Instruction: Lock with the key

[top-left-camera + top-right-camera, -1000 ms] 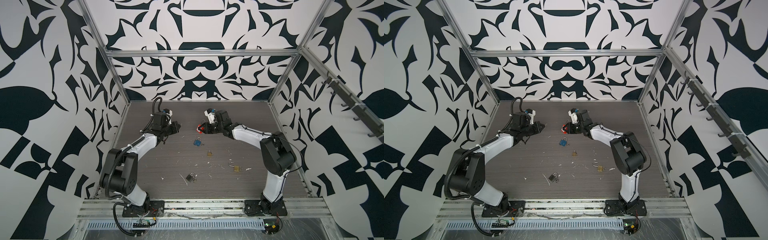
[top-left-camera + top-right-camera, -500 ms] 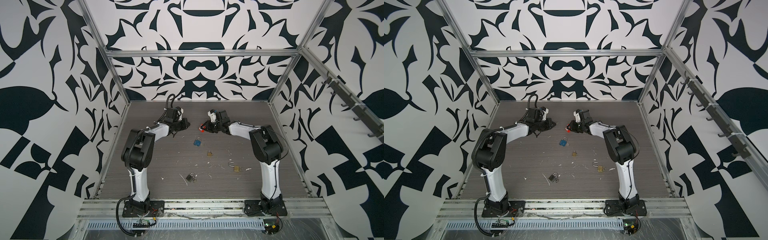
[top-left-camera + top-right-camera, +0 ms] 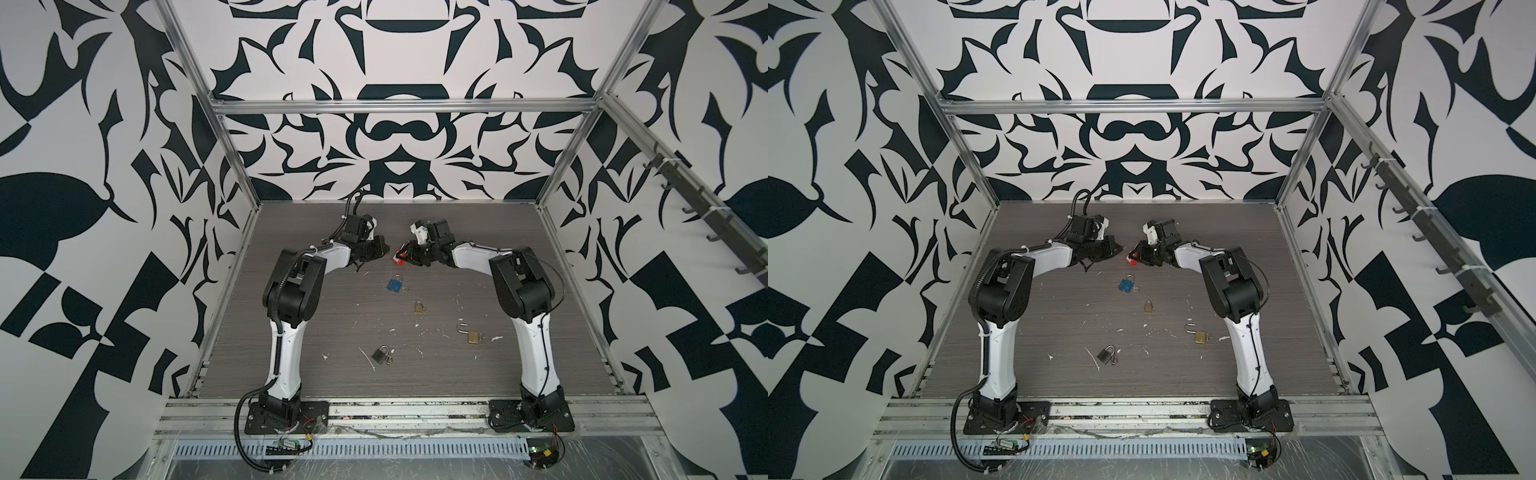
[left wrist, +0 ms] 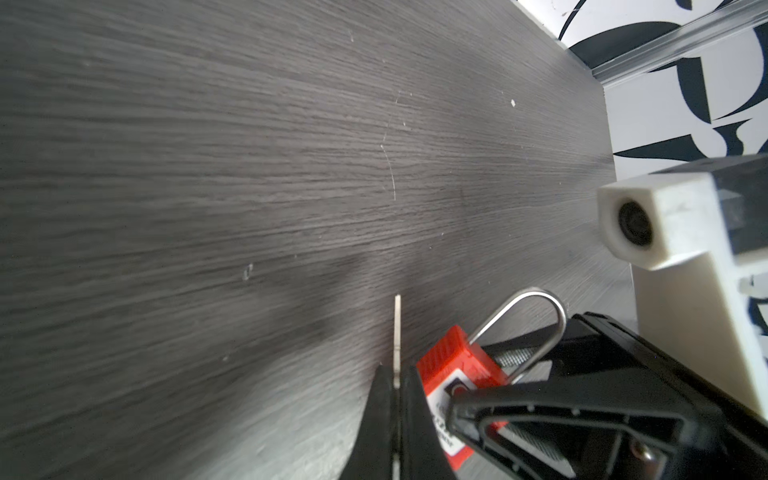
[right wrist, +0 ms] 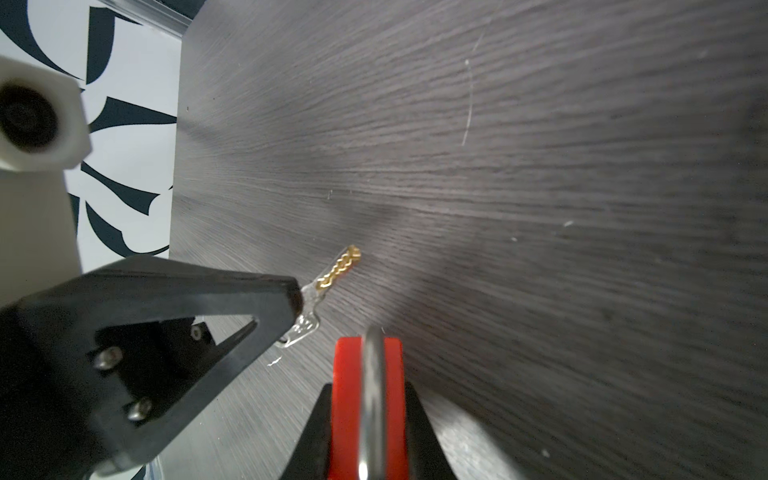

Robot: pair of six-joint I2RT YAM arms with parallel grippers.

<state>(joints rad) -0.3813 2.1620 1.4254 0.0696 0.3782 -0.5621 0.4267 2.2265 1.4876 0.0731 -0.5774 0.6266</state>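
Observation:
A red padlock (image 3: pixel 400 258) (image 3: pixel 1133 258) with a steel shackle is held off the table at the far middle, my right gripper (image 3: pixel 405 257) (image 5: pixel 368 386) shut on its body (image 5: pixel 351 374). My left gripper (image 3: pixel 383 249) (image 4: pixel 397 374) is shut on a thin silver key (image 4: pixel 397 332). In the right wrist view the key (image 5: pixel 336 270) sticks out of the left fingertip (image 5: pixel 249 299), and its blade is gold-toothed. The key is close beside the red padlock (image 4: pixel 453 365), not touching it. The keyhole is not visible.
Other padlocks lie on the dark wood table (image 3: pixel 332 332): a blue one (image 3: pixel 395 284), a small brass one (image 3: pixel 419 307), a brass one with its shackle open (image 3: pixel 471 334) and a grey one (image 3: pixel 380 355). White scraps dot the table surface. Patterned walls enclose the table.
My left gripper has moved right with the key, closing on the red padlock. Both arms have come down. The right gripper has moved less than the left.

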